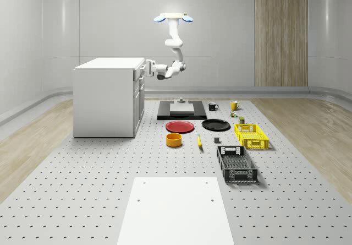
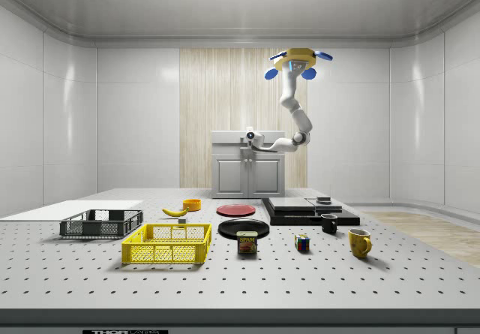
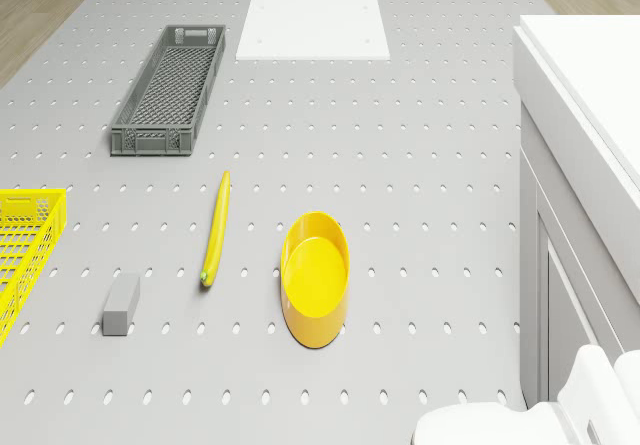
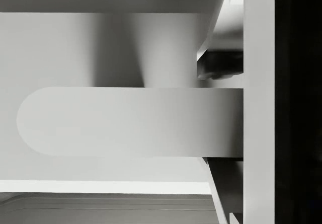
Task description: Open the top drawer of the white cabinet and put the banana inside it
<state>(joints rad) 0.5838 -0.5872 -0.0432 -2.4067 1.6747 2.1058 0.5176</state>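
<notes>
The white cabinet (image 1: 104, 99) (image 2: 247, 173) (image 3: 590, 95) stands at the whole-scene view's left. The drone (image 1: 173, 18) (image 2: 299, 58) hovers high beside it, above the black pad (image 1: 181, 110). Its arm bends down toward the cabinet front, with my gripper (image 1: 147, 67) (image 2: 250, 133) (image 4: 221, 122) at the top drawer. In the wrist view one finger sits above and one below the rounded drawer handle (image 4: 126, 122), both against it. The drawer front looks flush with the cabinet. The banana (image 1: 199, 141) (image 2: 175, 212) (image 3: 215, 227) lies on the perforated table, beside an orange bowl (image 1: 174, 140) (image 3: 315, 278).
A red plate (image 1: 180, 126) and a black plate (image 1: 215, 124) lie past the bowl. A yellow basket (image 1: 251, 135) and a grey crate (image 1: 236, 164) sit at the whole-scene view's right. A small grey block (image 3: 121, 304) lies near the banana. A white mat (image 1: 175, 212) covers the table's front.
</notes>
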